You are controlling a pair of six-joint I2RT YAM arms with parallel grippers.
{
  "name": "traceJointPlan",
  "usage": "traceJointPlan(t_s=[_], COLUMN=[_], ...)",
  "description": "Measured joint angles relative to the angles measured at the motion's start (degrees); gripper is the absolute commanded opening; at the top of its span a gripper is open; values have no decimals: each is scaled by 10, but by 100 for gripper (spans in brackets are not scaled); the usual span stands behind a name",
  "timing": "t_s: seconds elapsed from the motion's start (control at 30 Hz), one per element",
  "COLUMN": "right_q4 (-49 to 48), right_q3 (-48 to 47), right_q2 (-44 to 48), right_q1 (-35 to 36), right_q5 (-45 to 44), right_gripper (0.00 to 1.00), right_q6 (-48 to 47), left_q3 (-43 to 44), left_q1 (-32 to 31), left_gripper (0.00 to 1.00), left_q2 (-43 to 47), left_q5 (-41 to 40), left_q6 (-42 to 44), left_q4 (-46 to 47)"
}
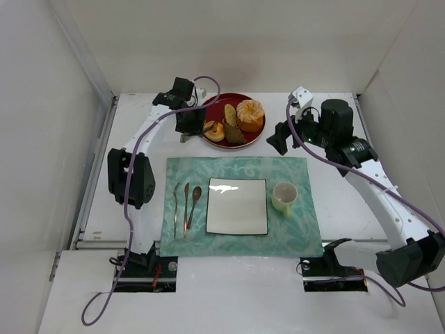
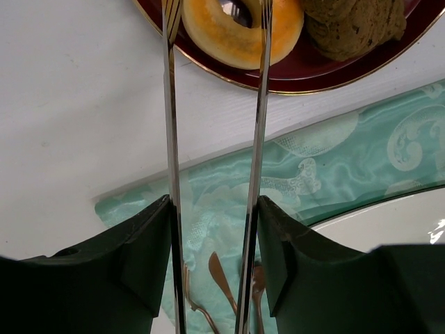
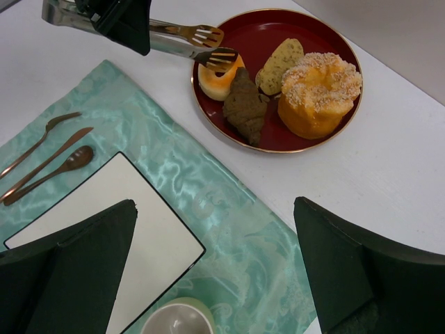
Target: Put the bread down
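Note:
The bread (image 1: 214, 131) is a small golden ring lying at the left side of the red plate (image 1: 219, 104). My left gripper (image 1: 189, 124) is shut on metal tongs (image 2: 170, 139), one arm against each finger. The tong tips reach the bread (image 2: 229, 31): one arm runs along its left edge, the other crosses over it. In the right wrist view one tong tip (image 3: 217, 58) rests on the bread (image 3: 221, 80) and the other hangs apart beside it. My right gripper (image 1: 280, 139) is open and empty, right of the plate, above the teal placemat (image 3: 229, 209).
The red plate (image 3: 257, 28) also holds a crumb-topped golden bun, a dark brown croissant and a pale speckled slice. On the placemat (image 1: 292, 170) lie a white square plate (image 1: 236, 206), a cup (image 1: 284, 196) and copper cutlery (image 1: 186, 205). White walls enclose the table.

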State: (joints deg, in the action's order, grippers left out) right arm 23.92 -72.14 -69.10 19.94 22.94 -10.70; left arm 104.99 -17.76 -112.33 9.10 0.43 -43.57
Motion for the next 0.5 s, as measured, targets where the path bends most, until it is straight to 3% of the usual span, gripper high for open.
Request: traceJointPlan(t_s=[0.5], right_q4=[-3], right_q3=[8], right_q2=[2], right_q1=[0], right_q5=[0], right_gripper=[100], right_q6=[0], left_q3=[2], left_q1=[16], left_gripper=[42], left_q2=[-13], left_q5=[11], left_q6=[0], left_q4=[-15])
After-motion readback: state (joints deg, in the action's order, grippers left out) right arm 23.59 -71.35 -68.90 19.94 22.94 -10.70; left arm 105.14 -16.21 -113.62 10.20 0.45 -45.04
